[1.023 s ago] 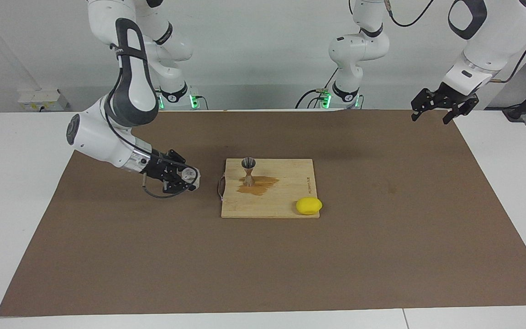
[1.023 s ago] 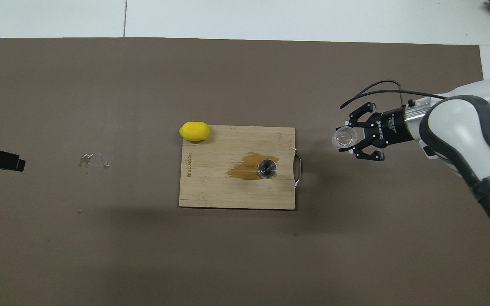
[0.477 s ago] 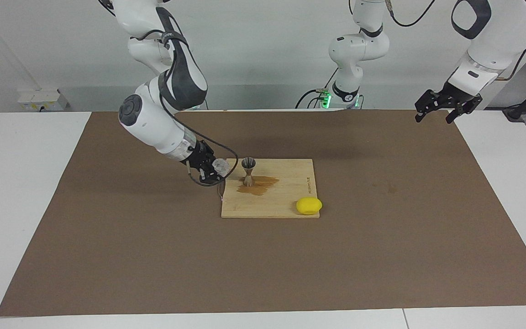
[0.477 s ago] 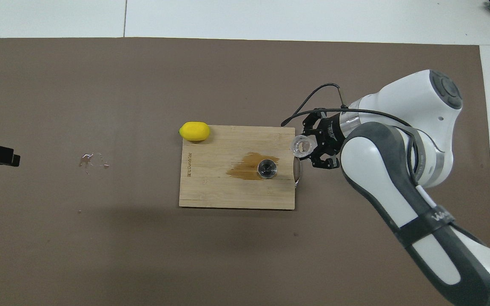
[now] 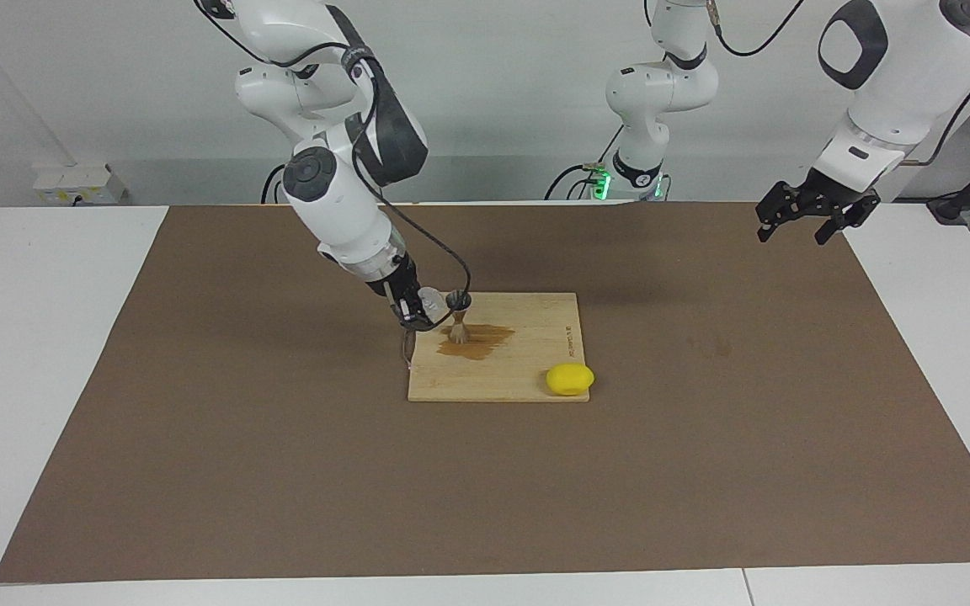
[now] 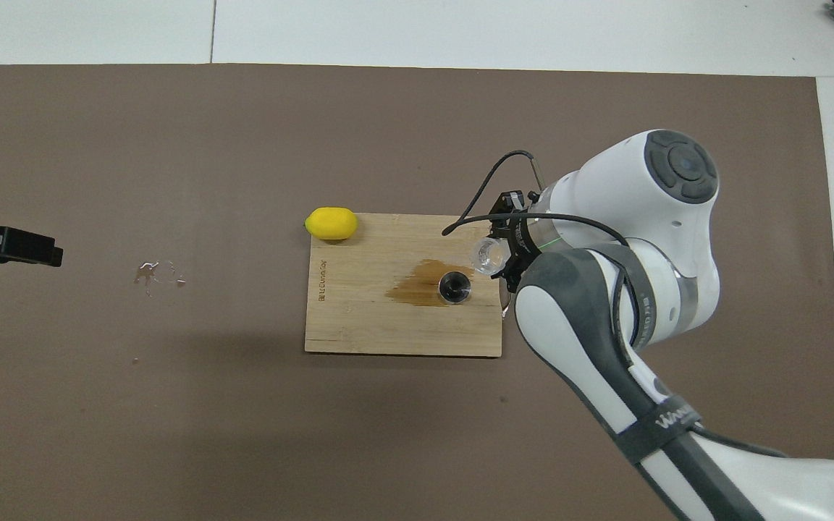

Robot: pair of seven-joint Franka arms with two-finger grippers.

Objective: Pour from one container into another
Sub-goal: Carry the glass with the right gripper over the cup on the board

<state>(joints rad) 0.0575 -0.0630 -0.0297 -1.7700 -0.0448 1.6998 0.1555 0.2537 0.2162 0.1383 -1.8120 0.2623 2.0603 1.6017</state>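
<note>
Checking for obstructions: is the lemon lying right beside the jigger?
No, the lemon lies at a board corner, apart from the jigger.

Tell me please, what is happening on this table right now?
The right gripper holds a clear glass tumbler, tilted beside the mouth of the metal jigger on the cutting board. A brown puddle lies around the jigger. The left gripper waits open over its end of the table.

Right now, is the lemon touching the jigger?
Apart. Both views show the lemon at the cutting board's corner, with bare wood between it and the jigger, which stands in the brown stain.
</note>
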